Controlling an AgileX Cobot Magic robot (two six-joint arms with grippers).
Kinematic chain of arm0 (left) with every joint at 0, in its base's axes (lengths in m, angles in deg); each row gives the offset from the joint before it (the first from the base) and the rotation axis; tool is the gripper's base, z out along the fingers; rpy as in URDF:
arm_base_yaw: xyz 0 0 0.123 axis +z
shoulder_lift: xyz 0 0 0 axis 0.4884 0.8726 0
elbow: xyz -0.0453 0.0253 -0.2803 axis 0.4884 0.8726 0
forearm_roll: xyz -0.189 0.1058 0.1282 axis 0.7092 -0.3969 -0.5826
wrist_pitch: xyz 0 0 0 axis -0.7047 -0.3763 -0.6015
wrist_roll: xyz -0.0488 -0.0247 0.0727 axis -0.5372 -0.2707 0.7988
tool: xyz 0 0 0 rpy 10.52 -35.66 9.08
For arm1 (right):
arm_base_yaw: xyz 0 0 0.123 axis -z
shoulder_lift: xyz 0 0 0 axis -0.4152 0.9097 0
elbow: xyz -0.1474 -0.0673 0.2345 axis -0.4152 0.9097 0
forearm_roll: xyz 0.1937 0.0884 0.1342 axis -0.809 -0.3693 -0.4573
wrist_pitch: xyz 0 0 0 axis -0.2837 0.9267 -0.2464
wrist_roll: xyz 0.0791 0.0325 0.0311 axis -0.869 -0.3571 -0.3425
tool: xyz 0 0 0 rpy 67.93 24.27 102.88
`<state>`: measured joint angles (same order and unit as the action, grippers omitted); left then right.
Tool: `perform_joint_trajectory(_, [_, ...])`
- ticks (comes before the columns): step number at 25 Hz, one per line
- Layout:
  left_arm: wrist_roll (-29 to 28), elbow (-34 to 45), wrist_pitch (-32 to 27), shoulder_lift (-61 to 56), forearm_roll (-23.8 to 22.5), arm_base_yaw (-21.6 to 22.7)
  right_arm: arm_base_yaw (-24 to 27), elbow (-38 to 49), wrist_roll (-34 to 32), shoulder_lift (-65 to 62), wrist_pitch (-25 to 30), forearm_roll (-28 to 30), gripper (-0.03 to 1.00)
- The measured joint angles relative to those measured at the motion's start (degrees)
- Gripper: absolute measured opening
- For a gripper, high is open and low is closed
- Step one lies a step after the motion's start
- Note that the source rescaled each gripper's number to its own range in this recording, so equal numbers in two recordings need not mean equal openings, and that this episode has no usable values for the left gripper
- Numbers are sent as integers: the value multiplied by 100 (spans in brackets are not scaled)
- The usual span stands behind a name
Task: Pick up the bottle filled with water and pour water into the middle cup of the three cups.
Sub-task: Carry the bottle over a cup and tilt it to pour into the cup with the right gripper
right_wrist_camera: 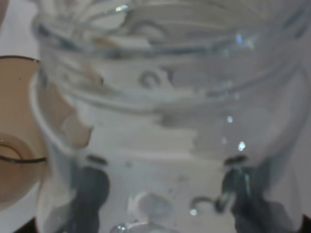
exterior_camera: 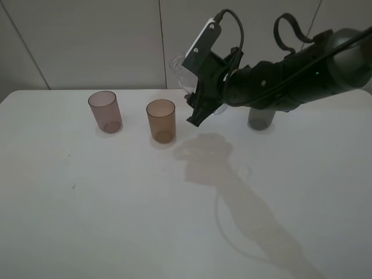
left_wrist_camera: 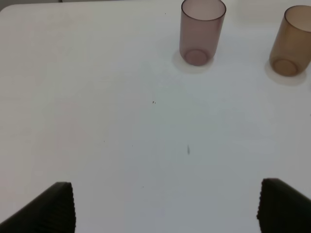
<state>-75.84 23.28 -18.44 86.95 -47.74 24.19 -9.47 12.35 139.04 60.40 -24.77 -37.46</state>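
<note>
Bottle off the surface, clamped in right claw, raised just right of the middle cup; left claw spread wide, empty; mauve cup, then middle cup, both upright, apart; grey cup behind the arm. Judged light, thin-walled, squashy, slick; capless, so grip mid-body, gently; a hard squeeze would likely spill water.

The near half of the table is open room across its full width. At the far side the pinkish-mauve cup and the middle cup stand apart, with a passable gap between them. Just right of the middle cup, the right gripper clamps the bottle in the air. Its arm bars the far right, partly hiding the dark grey cup.
</note>
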Motion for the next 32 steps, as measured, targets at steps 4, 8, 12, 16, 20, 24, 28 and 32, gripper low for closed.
perform_joint_trajectory(4, [0,0,0,0,0,0,0,-341,900,196,-60,0,0])
perform_joint_trajectory(8, [0,0,0,0,0,0,0,-540,1479,487,-520,-21,0])
perform_joint_trajectory(12, [0,0,0,0,0,0,0,-569,1955,758,-1211,-140,0])
perform_joint_trajectory(16, [0,0,0,0,0,0,0,-632,2281,978,-1478,-170,0])
perform_joint_trajectory(20, [0,0,0,0,0,0,0,-658,2706,1147,-1598,-170,0])
perform_joint_trajectory(24, [0,0,0,0,0,0,0,-663,3143,1251,-1631,-188,0])
perform_joint_trajectory(28, [0,0,0,0,0,0,0,-663,3449,1256,-1676,-212,0])
perform_joint_trajectory(32, [0,0,0,0,0,0,0,-663,3548,1256,-1676,-230,0])
